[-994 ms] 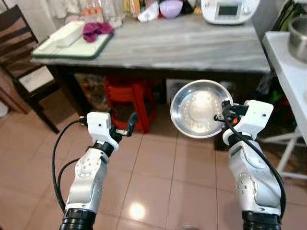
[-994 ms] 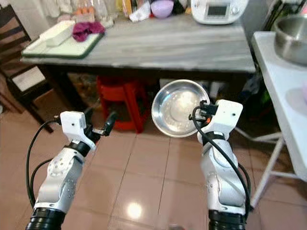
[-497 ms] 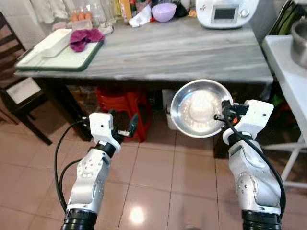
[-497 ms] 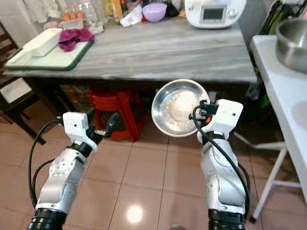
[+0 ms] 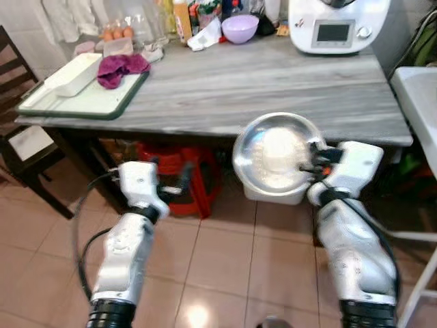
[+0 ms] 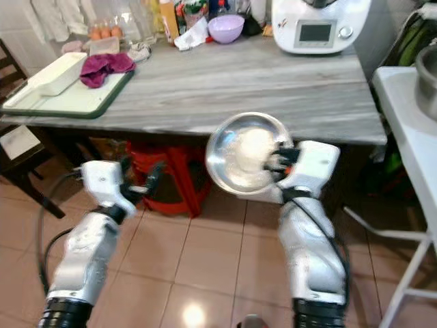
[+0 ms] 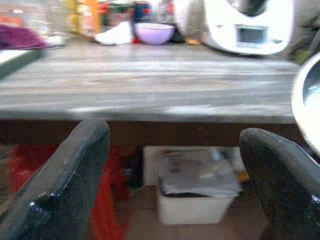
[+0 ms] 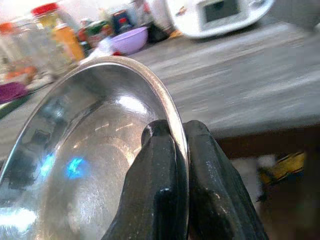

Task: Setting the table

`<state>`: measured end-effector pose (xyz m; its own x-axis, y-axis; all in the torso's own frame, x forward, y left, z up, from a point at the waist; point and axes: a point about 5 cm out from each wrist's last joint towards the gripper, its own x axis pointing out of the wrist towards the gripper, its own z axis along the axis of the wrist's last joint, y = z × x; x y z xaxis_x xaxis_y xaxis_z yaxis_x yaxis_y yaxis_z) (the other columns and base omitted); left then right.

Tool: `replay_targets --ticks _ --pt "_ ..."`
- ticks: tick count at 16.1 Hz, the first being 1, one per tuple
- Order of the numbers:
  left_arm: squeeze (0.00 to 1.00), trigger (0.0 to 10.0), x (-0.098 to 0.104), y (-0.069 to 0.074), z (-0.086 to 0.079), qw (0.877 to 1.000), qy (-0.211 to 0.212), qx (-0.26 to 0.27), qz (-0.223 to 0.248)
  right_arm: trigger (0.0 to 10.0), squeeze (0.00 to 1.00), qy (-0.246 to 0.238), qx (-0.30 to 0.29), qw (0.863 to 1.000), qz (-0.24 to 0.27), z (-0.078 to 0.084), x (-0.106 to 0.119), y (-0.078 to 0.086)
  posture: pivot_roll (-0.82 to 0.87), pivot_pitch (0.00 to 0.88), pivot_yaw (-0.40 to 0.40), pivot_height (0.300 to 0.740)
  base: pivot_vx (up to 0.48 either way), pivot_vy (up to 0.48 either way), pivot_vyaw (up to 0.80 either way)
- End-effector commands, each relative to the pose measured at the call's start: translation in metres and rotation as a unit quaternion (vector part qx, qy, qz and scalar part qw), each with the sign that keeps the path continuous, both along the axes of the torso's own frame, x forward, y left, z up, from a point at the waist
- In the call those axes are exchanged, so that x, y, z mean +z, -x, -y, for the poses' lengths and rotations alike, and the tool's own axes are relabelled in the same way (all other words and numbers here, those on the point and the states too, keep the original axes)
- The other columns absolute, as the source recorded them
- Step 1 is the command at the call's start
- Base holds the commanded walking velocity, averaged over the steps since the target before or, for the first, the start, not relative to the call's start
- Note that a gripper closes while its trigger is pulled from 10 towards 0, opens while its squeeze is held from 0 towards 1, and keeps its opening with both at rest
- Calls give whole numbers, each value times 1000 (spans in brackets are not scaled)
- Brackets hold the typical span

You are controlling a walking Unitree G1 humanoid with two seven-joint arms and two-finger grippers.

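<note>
Nearing table point(image 5: 273, 82); right tool point(image 8: 179, 150) still pinching steel bowl point(image 5: 273, 154).

On the worktop point(image 5: 273, 82), a tray point(image 5: 82, 99) lies far left, an appliance point(image 5: 338, 27) far right, a stool point(image 5: 181, 174) underneath.

Your right gripper point(image 8: 179, 131) pinches the rim of the steel bowl point(image 8: 85, 165), one of its fingers point(image 8: 157, 190) inside and one outside. Beyond it you see the grey bench point(image 8: 240, 85), a purple bowl point(image 8: 129, 40) and a white appliance point(image 8: 220, 15).
</note>
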<state>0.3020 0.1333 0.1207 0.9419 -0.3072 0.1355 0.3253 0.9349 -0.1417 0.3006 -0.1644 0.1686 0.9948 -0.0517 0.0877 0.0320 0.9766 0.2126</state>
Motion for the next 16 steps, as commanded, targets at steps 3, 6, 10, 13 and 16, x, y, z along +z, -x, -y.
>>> replay_targets --ticks 3,6,10,13,16 --pt "0 10000 3 0 -12 1000 -7 13 5 10000 0 -11 19 1000 13 -11 5 0 -154 119 94 740 396 0 0" --pt "0 10000 3 0 -11 1000 -9 10 5 10000 0 -12 16 1000 12 -11 4 1 -153 122 96 740 396 0 0" --pt "0 10000 3 -1 -10 1000 -10 8 4 10000 0 -13 14 1000 11 -11 3 1 -153 124 99 740 396 0 0" --pt "0 10000 3 -1 -10 1000 -10 8 4 10000 0 -14 14 1000 11 -11 3 1 -153 124 99 740 398 0 0" --pt "0 10000 2 -1 -10 1000 -9 8 4 10000 0 -15 12 1000 11 -10 3 -1 -153 123 98 740 396 0 0"
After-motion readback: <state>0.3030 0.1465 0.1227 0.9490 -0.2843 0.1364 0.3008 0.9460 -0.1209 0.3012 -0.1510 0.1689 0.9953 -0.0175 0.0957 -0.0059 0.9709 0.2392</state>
